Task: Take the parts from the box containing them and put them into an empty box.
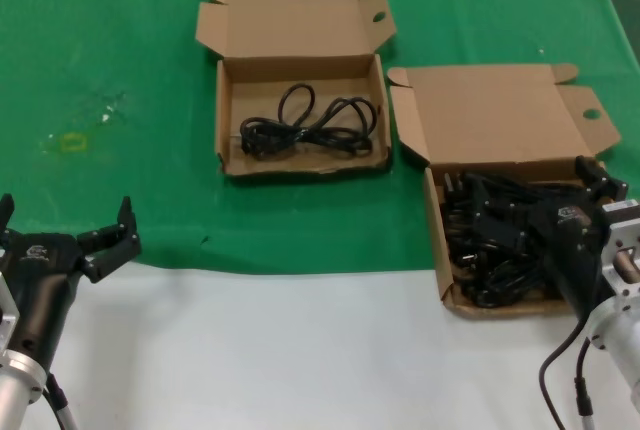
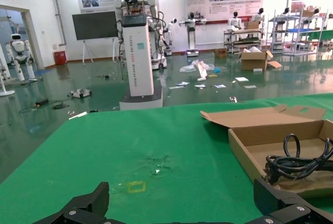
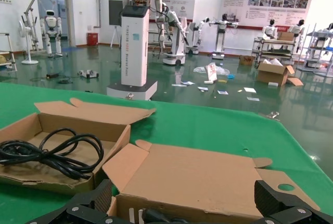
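Two cardboard boxes lie open on the green counter [image 1: 120, 70]. The full box [image 1: 500, 100] sits on the robot's right, packed with a tangle of black power cords [image 1: 490, 235]; the receiving box [image 1: 300, 115], farther off and toward the middle, already holds one coiled cord [image 1: 310, 125]. The right end effector [image 1: 590, 185] hovers low over the near-right part of the pile, fingers spread, gripping nothing. The left end effector [image 1: 95, 240] waits idle at the near-left edge of the counter, also spread. To do this pick well, I would aim the right fingers at a chunky plug end or a single loop lying on top, not the middle of the knot. Cords this snarled will likely drag neighbours along, so a slow, high lift before crossing to the other box seems wise.
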Controlling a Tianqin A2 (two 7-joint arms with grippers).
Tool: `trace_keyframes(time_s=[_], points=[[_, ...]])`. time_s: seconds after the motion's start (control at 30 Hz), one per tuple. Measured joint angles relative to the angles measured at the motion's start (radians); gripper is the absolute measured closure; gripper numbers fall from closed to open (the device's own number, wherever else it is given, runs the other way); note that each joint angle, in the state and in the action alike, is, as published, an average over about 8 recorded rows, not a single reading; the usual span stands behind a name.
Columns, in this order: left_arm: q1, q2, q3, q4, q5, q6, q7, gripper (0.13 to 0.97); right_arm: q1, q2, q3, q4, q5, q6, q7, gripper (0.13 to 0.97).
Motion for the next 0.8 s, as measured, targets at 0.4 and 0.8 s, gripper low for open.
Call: trace_keyframes(time_s=[0.4, 0.8], points=[[0.0, 0.0, 0.0, 0.0, 0.0, 0.0, 0.0, 0.132, 0.0, 0.0, 0.0, 0.0, 0.0, 0.0, 0.0, 0.129], [0.0, 0.0, 0.0, 0.0, 0.0, 0.0, 0.0, 0.132, 0.0, 0.0, 0.0, 0.0, 0.0, 0.0, 0.0, 0.129]])
